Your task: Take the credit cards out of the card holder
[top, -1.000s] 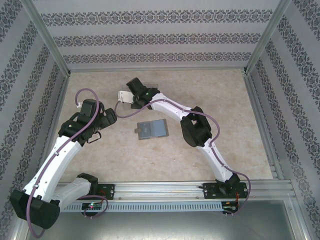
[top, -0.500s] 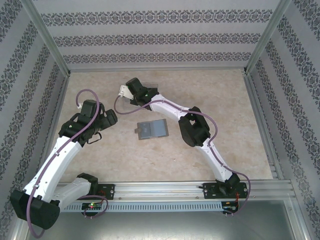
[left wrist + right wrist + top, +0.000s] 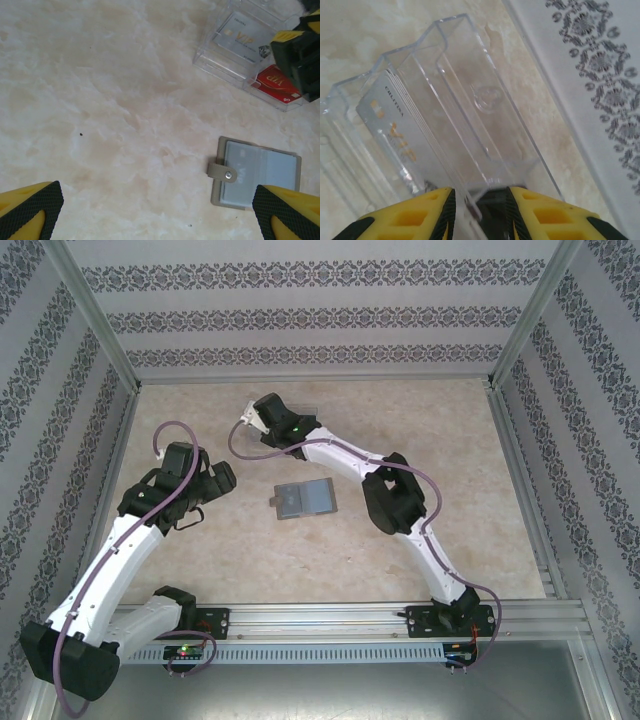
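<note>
The card holder lies open mid-table; in the left wrist view the card holder shows its snap strap and a pale card with "VIP" print behind a blue-grey sleeve. A whitish-grey credit card and a red credit card lie in a clear plastic tray. My right gripper hovers at the tray's near wall, and the right gripper is open with a clear wall and a dark shape between its fingers. The whitish card stands in the left compartment. My left gripper is open and holds nothing.
The patterned back wall rises close behind the tray. Bare marble-look tabletop stretches to the left of the holder. The left gripper hangs to the left of the holder, apart from it.
The right gripper has shifted slightly toward the back wall over the tray. The left arm and the card holder have stayed where they were.
</note>
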You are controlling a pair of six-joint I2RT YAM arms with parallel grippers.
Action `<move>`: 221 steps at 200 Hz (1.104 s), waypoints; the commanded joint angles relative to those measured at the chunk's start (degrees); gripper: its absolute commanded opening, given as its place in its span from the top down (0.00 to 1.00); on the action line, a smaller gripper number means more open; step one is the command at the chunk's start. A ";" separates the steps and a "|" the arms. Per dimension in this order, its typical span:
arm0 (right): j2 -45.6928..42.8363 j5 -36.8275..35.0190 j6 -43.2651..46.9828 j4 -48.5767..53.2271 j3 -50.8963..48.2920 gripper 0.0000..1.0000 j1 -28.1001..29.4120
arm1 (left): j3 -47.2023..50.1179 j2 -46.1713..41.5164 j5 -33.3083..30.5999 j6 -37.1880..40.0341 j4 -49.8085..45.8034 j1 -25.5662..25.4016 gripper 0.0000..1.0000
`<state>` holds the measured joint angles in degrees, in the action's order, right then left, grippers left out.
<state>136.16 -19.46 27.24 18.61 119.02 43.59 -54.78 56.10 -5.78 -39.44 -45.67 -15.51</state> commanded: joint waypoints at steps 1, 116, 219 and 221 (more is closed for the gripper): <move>-10.62 2.39 -10.19 -0.69 -6.13 0.66 -0.88 | 0.69 -0.56 1.48 0.28 0.81 0.77 0.00; -37.25 16.74 -43.92 -1.59 -47.30 0.74 -3.16 | 5.46 5.26 11.87 -5.11 13.15 -4.11 0.20; -37.98 25.57 -57.65 -3.19 -62.32 1.00 -9.43 | 5.56 22.62 13.03 -8.66 24.02 -16.11 0.45; -37.81 25.82 -57.68 -3.22 -62.22 1.00 -9.41 | 5.43 22.91 13.06 -8.64 24.09 -16.17 0.45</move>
<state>96.47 3.11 -26.96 16.32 57.23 35.73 -48.53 76.82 6.50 -46.87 -25.28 -30.46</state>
